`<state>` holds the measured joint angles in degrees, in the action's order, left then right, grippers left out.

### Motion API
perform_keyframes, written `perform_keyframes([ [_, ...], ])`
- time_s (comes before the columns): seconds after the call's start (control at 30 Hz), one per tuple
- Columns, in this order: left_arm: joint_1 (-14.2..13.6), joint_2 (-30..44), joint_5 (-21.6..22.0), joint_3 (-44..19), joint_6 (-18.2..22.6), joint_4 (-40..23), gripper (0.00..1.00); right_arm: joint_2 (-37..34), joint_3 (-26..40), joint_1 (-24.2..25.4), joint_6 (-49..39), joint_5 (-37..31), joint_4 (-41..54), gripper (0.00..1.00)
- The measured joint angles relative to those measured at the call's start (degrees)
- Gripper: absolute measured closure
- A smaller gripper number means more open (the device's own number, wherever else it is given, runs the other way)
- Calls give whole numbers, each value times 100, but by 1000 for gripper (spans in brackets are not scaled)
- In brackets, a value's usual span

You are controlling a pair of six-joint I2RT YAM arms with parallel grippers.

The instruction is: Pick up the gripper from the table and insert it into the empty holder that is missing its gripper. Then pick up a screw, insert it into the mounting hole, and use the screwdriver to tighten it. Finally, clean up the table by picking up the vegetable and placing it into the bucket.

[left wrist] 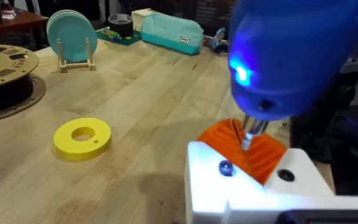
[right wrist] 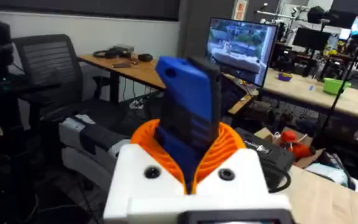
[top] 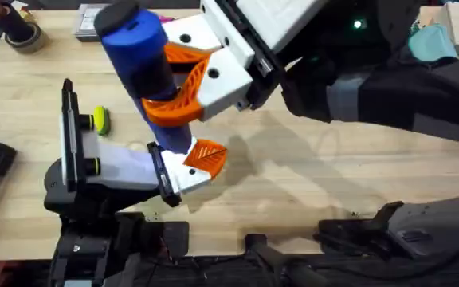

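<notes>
My right gripper [top: 172, 86] reaches in from the right, shut on the blue screwdriver [top: 140, 49], its orange pads wrapped round the barrel [right wrist: 188, 134]. The screwdriver stands tilted with a blue light on, and its thin bit [left wrist: 248, 135] rests on the orange gripper [left wrist: 244, 149] seated in the white holder [left wrist: 253, 186] on my left arm. A small dark screw [left wrist: 225, 168] sits in the holder's face beside the bit. From overhead the orange gripper [top: 205, 157] lies just below the screwdriver tip. My left gripper [top: 126, 147] is closed. The vegetable and bucket are out of view.
A yellow ring [left wrist: 82, 135] lies on the table [top: 333, 159] left of the holder. A brown filament spool [left wrist: 2, 68], a rack of teal plates [left wrist: 72, 34] and a teal pouch [left wrist: 169, 31] stand farther back. A tape roll [top: 22, 36] is at the far left corner.
</notes>
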<state>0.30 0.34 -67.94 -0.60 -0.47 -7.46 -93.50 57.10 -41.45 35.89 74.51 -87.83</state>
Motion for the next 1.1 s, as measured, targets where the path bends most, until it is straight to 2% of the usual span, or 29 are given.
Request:
perform_keyframes([
  [0.33,0,0,0,0,0,0,998,-1,-2,0,-225,-19,299,976],
  [1.1,0,0,0,0,0,0,998,-1,-7,66,-292,-58,321,976],
])
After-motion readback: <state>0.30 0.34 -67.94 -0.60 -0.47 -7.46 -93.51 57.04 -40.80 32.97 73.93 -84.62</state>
